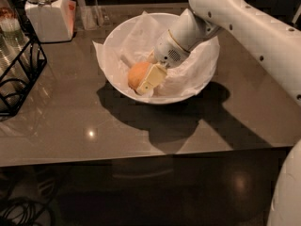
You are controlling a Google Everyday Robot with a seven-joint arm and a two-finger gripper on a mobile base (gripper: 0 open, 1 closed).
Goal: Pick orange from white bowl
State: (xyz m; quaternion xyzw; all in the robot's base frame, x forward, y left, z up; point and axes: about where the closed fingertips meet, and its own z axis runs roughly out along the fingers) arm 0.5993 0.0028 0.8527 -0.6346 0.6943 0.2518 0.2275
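The orange [136, 74] lies in the white bowl [117, 36], on the crumpled white paper at the bowl's front left. My gripper [141, 77] reaches down into the bowl from the upper right and sits around the orange. Its near finger [151, 79] presses against the orange's right side. The other finger is mostly hidden behind the fruit. The orange still rests on the paper. The white arm [244, 27] crosses over the bowl's right rim.
A white lidded jar [47, 13] stands at the back left. A black wire rack [19, 74] holding glassware stands at the left edge. The bowl stands on a brown table [94, 126], whose front edge runs across below the bowl.
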